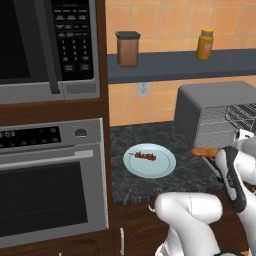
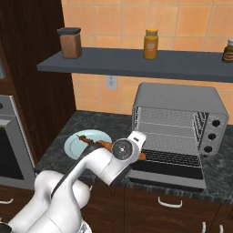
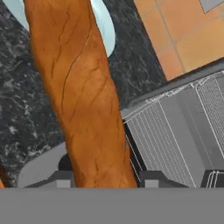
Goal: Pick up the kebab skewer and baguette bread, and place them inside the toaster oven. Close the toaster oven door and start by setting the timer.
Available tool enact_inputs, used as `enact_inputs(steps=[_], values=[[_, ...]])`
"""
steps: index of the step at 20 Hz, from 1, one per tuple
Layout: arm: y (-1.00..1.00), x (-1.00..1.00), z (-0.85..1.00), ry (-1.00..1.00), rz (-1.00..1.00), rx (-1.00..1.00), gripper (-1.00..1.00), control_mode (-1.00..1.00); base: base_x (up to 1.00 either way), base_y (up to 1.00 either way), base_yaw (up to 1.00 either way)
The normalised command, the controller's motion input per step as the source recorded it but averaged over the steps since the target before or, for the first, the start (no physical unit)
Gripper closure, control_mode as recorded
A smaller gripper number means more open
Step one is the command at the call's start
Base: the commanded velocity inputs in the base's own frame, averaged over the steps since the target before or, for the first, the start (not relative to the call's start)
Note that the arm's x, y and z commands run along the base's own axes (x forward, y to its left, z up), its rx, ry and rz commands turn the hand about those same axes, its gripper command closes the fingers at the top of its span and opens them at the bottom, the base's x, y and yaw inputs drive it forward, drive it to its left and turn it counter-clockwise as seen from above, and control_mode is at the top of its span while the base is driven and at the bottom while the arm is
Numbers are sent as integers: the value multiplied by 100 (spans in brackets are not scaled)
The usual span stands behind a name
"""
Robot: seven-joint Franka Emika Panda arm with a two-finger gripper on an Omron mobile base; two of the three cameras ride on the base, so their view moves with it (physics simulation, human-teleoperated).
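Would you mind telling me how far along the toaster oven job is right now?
Done: nothing is inside the toaster oven; its racks are bare and its door hangs open. In hand: the gripper is shut on the baguette, carrying it near the door. Left: load the baguette, fetch the skewer from the plate, shut the door, set the timer.

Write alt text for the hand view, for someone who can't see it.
The gripper is closed on the baguette bread, a long orange-brown stick running up the middle of the view. Behind it lie the dark speckled counter and a pale blue plate; the toaster oven, with its wire rack, sits to the right.
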Motion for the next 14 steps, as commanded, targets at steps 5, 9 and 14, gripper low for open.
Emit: enact_inputs(steps=[5,9,14], values=[[-95,31,58,22,3,-1,100,-100,0,0,0],[-80,37,8,10,8,-3,100,-100,0,0,0],[-39,38,-9,0,10,0,100,-100,0,0,0]])
